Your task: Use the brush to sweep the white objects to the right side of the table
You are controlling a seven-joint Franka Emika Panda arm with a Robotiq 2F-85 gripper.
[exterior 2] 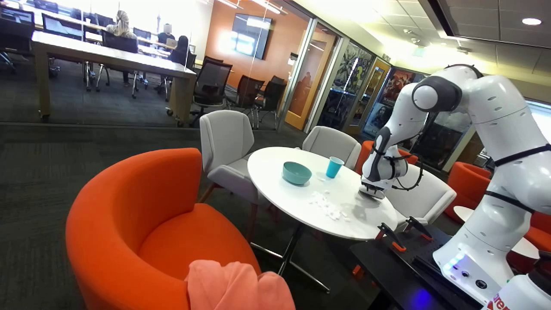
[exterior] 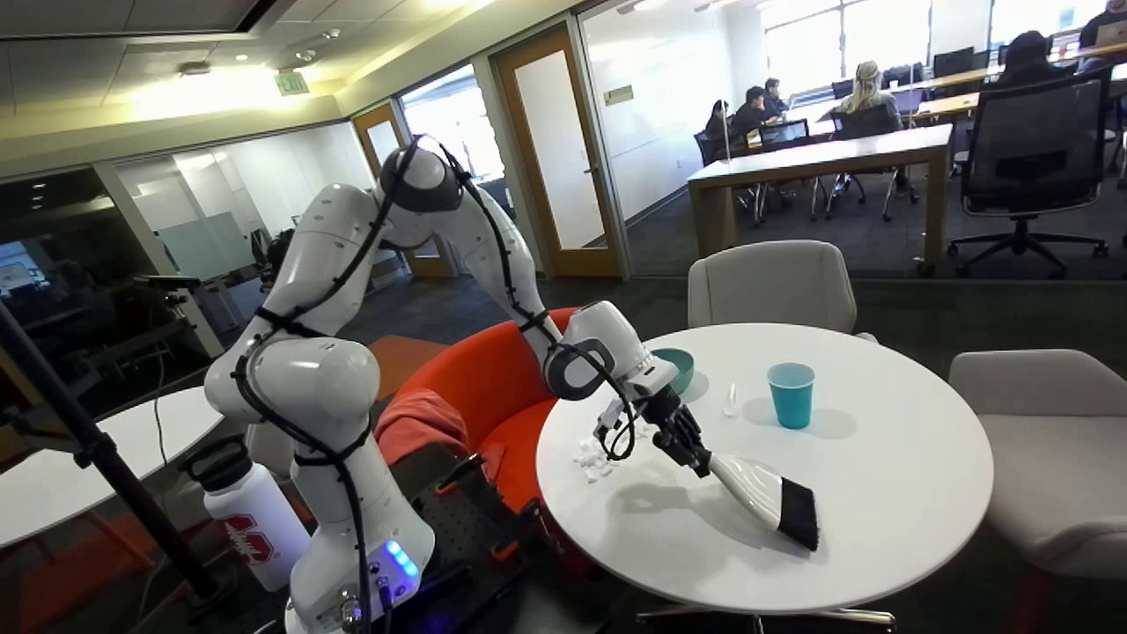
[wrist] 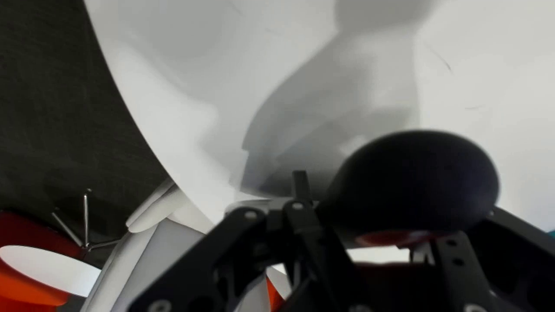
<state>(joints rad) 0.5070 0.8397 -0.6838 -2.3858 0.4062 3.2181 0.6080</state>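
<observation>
We take the blue cup [exterior: 791, 401] as our landmark; it stands upright on the round white tabletop [exterior: 898, 475]; in an exterior view we see the brush [exterior: 744, 487] slanting down on the near side of the cup, apart from it, its black bristles [exterior: 799, 517] at the lower end; the fingers [exterior: 682, 433] are clamped on the brush's upper end; we cannot tell whether the bristles touch the tabletop. To the left of the cup there, well apart from it, we find the white objects [exterior: 596, 458], a loose scatter of small pieces, partly hidden; in an exterior view those same white objects [exterior 2: 329, 209] spread on the near side of the cup; a clear, spoon-like piece [exterior: 731, 401] lies just left of the cup; a green bowl [exterior 2: 296, 177] sits left of the cup in both exterior views; a grey chair [exterior: 775, 286] stands behind the cup, past the tabletop's edge; an orange chair [exterior 2: 142, 228], with a coral cloth [exterior 2: 239, 286] draped over it, stands to the near left of the cup.
</observation>
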